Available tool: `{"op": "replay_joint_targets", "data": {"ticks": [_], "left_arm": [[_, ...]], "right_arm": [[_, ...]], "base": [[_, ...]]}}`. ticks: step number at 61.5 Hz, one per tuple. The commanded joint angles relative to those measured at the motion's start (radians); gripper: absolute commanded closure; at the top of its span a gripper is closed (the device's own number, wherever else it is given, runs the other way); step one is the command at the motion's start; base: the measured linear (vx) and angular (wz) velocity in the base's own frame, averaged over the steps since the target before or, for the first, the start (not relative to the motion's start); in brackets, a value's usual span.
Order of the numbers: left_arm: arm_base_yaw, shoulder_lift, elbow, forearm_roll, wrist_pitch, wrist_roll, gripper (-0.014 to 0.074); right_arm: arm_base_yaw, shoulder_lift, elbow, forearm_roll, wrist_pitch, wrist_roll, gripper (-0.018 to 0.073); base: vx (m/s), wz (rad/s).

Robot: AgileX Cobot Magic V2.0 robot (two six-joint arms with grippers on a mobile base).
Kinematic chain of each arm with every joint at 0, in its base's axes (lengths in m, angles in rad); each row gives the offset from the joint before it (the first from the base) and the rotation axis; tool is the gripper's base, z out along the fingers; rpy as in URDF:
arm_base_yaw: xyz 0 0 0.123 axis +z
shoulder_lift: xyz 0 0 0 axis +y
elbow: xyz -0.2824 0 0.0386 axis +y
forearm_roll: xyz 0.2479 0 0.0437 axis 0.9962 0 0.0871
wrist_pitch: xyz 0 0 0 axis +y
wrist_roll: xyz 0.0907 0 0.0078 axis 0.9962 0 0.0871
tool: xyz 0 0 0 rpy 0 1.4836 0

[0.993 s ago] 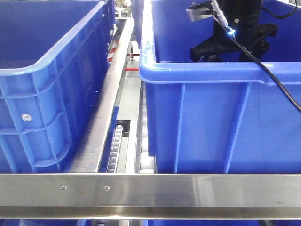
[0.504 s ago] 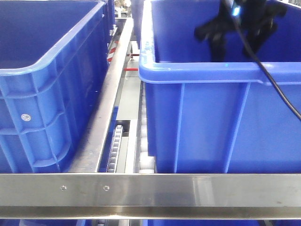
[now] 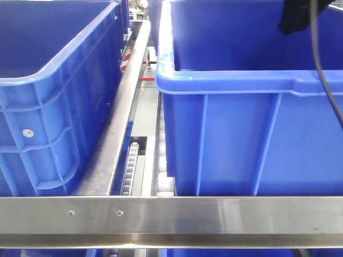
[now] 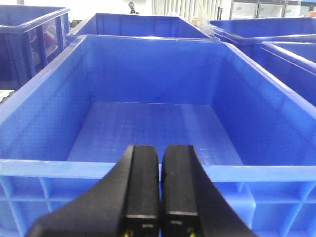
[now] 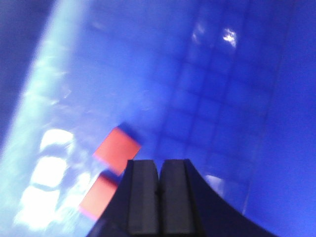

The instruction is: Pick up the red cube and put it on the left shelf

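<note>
The red cube (image 5: 117,147) lies on the gridded floor of a blue crate, close to its glossy wall, blurred. A second red patch (image 5: 98,196) shows beside it on that wall; I cannot tell if it is a reflection. My right gripper (image 5: 159,162) is shut and empty, just right of the cube and above it. In the front view only a dark part of the right arm (image 3: 295,16) shows above the right crate (image 3: 241,85). The left shelf's steel front rail (image 3: 214,214) carries two screws. My left gripper (image 4: 160,147) is shut and empty over a crate's near rim (image 4: 158,170).
A second large blue crate (image 3: 53,80) stands on the left of the shelf, with a steel divider (image 3: 120,118) and roller tracks (image 3: 128,171) between the crates. More blue crates (image 4: 138,24) stand behind and beside. A black cable (image 3: 321,64) hangs over the right crate.
The right gripper has risen up and to the right out of the right crate; only a dark part of it remains at the top edge. The crate has shifted slightly.
</note>
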Motion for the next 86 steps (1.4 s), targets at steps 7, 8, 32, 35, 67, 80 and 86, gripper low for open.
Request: {"op": "replay_joint_targets", "data": {"ticks": [7, 8, 32, 35, 67, 80, 86], "left_arm": [[-0.007, -0.013, 0.024, -0.001, -0.082, 0.0, 0.0495], [-0.007, -0.013, 0.024, -0.001, -0.082, 0.0, 0.0495], [-0.007, -0.013, 0.024, -0.001, -0.082, 0.0, 0.0495], [-0.007, -0.013, 0.024, -0.001, -0.082, 0.0, 0.0495], [-0.007, -0.013, 0.024, -0.001, -0.082, 0.0, 0.0495], [-0.007, -0.013, 0.024, -0.001, -0.082, 0.0, 0.0495], [-0.007, -0.013, 0.024, -0.001, -0.082, 0.0, 0.0495]], "right_arm": [[-0.004, -0.252, 0.195, -0.032, -0.246, -0.003, 0.0503], [-0.004, -0.268, 0.21, -0.032, -0.256, -0.003, 0.0503], [-0.004, -0.694, 0.554, -0.032, -0.465, -0.003, 0.0503], [-0.004, -0.737, 0.587, -0.032, -0.48, -0.003, 0.0503], [-0.004, -1.144, 0.898, 0.056, -0.571, -0.003, 0.0503], [-0.004, -1.148, 0.902, 0.057, -0.574, -0.003, 0.0503], [-0.004, -1.148, 0.902, 0.055, -0.574, -0.003, 0.0503]], "base": [[0.0, 0.0], [0.0, 0.0], [0.0, 0.0], [0.0, 0.0], [0.0, 0.0], [0.0, 0.0], [0.0, 0.0]]}}
